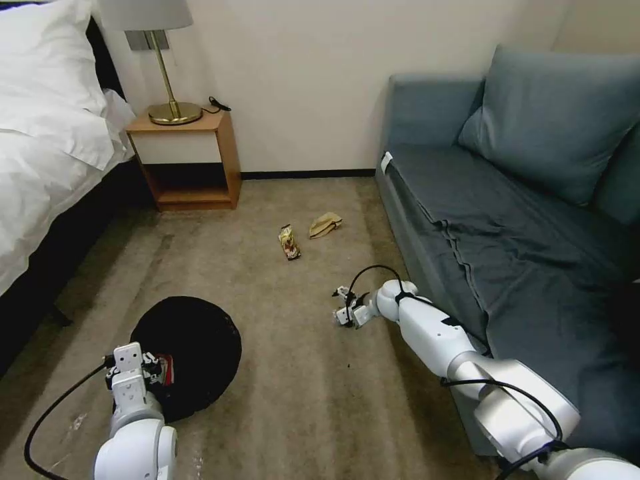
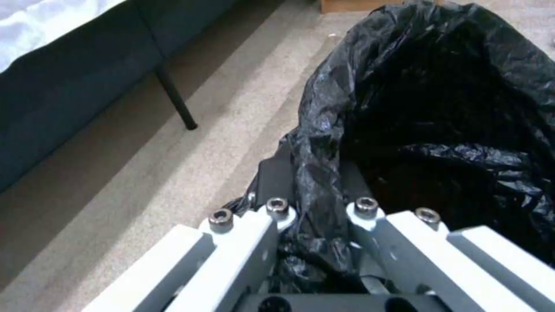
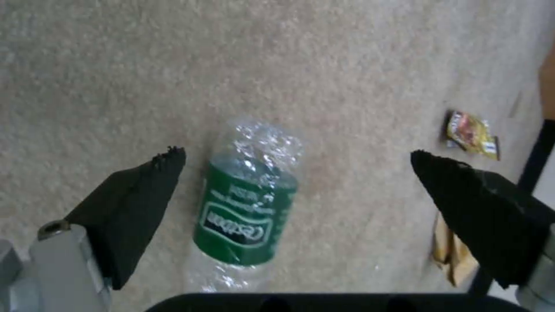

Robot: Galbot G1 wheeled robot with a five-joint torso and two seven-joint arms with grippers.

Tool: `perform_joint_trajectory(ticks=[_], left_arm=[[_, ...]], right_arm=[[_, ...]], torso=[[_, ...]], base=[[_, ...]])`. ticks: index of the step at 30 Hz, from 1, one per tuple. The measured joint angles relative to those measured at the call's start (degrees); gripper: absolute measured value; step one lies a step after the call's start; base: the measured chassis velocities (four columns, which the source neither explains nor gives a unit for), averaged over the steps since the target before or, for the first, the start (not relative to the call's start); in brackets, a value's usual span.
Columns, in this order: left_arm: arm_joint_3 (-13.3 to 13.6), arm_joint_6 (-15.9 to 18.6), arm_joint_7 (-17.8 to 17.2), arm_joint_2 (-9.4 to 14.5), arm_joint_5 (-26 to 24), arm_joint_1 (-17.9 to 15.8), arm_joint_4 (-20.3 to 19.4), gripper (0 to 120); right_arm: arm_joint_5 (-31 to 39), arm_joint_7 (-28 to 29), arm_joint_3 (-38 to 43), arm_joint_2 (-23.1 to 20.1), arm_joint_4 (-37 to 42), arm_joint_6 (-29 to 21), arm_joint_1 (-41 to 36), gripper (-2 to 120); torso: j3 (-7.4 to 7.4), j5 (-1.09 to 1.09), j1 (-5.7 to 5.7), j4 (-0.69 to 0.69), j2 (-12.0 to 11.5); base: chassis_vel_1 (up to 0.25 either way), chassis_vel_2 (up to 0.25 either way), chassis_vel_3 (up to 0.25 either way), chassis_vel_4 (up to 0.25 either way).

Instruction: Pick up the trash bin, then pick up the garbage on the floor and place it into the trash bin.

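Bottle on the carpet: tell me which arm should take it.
Right. The right gripper hangs open over the bottle, its fingers on either side of it. The left gripper is shut on the trash bin rim, so it is occupied.

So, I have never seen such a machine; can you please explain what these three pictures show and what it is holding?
It is a wheeled robot with two arms. One camera sits on its head; one sits on each wrist.

In the head view, the left end effector is closed on the rim of the trash bin, which is lined with a black bag. The left wrist view shows that grip up close.

The right end effector hangs over the carpet beside a blue sofa. Its wrist view looks down between open fingers at a clear bottle with a green label.

Farther off lie a brown-gold snack wrapper and crumpled tan paper.
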Motion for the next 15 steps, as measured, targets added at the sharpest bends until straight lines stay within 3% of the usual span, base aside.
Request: perform_joint_trajectory(ticks=[15], left_arm=[[-0.1, -0.8, 0.2, 0.0, -0.1, 1.1, -1.4, 4]], right_arm=[[0.4, 1.7, 2.0, 3.0, -8.9, -1.2, 3.3, 100]], torso=[[0.0, 0.0, 0.0, 0.0, 0.0]], base=[[0.0, 0.0, 0.0, 0.0]])
